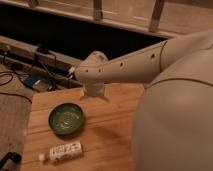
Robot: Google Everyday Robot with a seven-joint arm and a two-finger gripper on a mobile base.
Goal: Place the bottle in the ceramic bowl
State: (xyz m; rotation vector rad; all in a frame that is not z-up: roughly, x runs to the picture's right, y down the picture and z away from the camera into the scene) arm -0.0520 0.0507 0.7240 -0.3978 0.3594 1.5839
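The ceramic bowl point(66, 119) is round, glossy green and stands on the left part of a wooden table point(107, 125). The bottle point(64, 151) is small and white with a dark-printed label. It lies on its side near the table's front left edge, cap pointing left, a little in front of the bowl. My white arm reaches in from the right and bends down at the table's far edge. The gripper point(94, 93) hangs there, behind and to the right of the bowl, well away from the bottle, and holds nothing that I can see.
My large white arm body point(175, 125) covers the table's right side. Left of the table, cables point(30, 60) and a blue object point(31, 81) lie on the floor. A dark object point(9, 161) sits at the lower left corner. A dark gap runs behind the table.
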